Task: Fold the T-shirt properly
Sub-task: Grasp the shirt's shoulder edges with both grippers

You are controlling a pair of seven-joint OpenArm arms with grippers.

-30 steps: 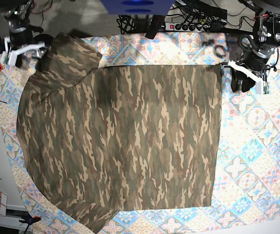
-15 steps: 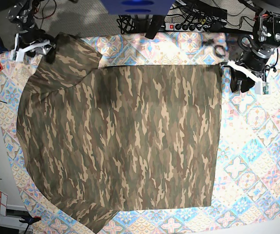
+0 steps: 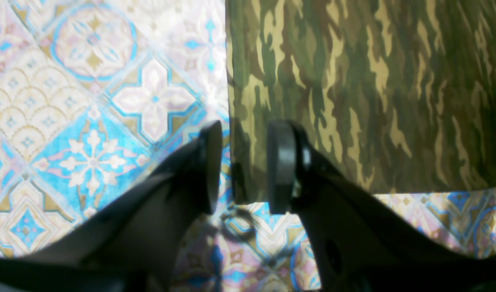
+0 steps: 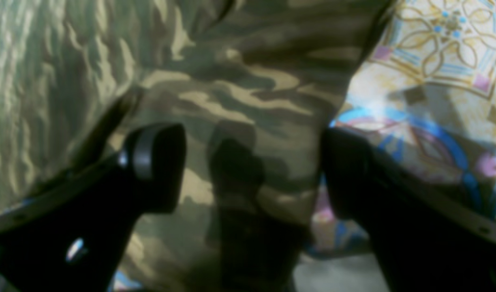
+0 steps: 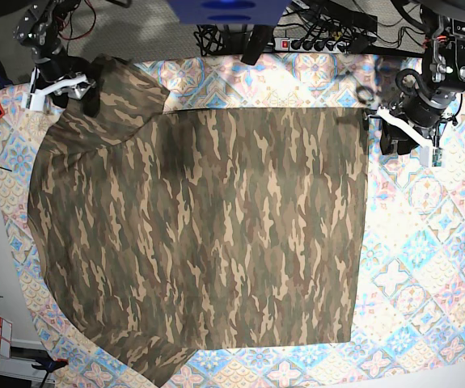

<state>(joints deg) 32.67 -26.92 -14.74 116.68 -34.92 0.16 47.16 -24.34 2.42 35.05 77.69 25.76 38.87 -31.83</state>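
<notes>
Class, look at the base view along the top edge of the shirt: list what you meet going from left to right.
Right gripper over the sleeve → T-shirt → left gripper at the shirt's corner → bare tablecloth.

Both arms are built of black, rounded joint housings. The left gripper [image 3: 240,166] has two matte black fingers that widen toward their bases and end in narrow, blunt tips. The right gripper [image 4: 252,170] has similar glossy black fingers, one with a pale grey ring near its tip. In the base view each wrist carries a white bracket; red and black cables loop beside the right arm [image 5: 44,32].
</notes>
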